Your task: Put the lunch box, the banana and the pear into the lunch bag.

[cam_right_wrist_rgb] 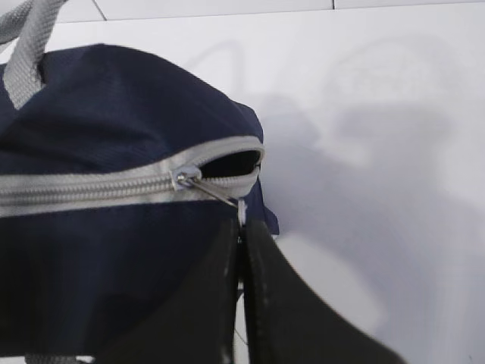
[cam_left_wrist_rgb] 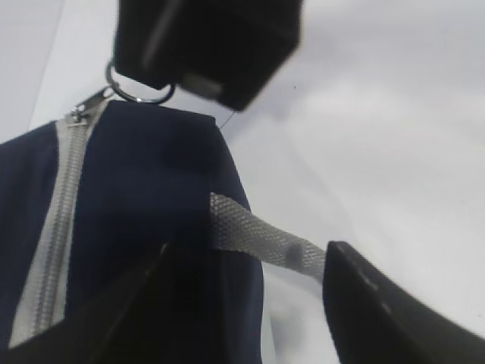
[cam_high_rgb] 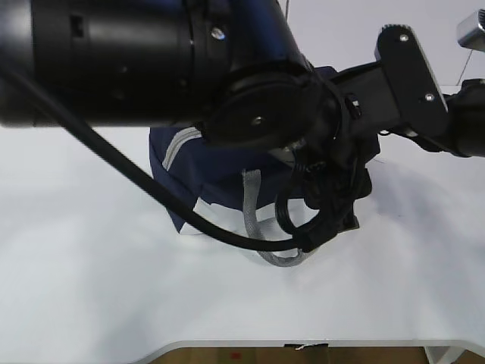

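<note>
White tabletop [cam_right_wrist_rgb: 394,114] behind — right gripper [cam_right_wrist_rgb: 241,227] pinched on the ring pull [cam_right_wrist_rgb: 216,194], zipper [cam_right_wrist_rgb: 91,188] running left; left gripper [cam_left_wrist_rgb: 242,280] spread wide beside the lunch bag [cam_left_wrist_rgb: 151,174].

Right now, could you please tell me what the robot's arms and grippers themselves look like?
Both arms are matte black. The left arm has a thick cylindrical link, a round joint cap with silver screws, and a black cable looping below. The right gripper has smooth, tapered black fingers.

Probably a lab or test bench: a bare white table [cam_high_rgb: 91,288] with a plain pale wall behind, seams faintly visible, and black robot arms [cam_high_rgb: 114,61] over it.
</note>
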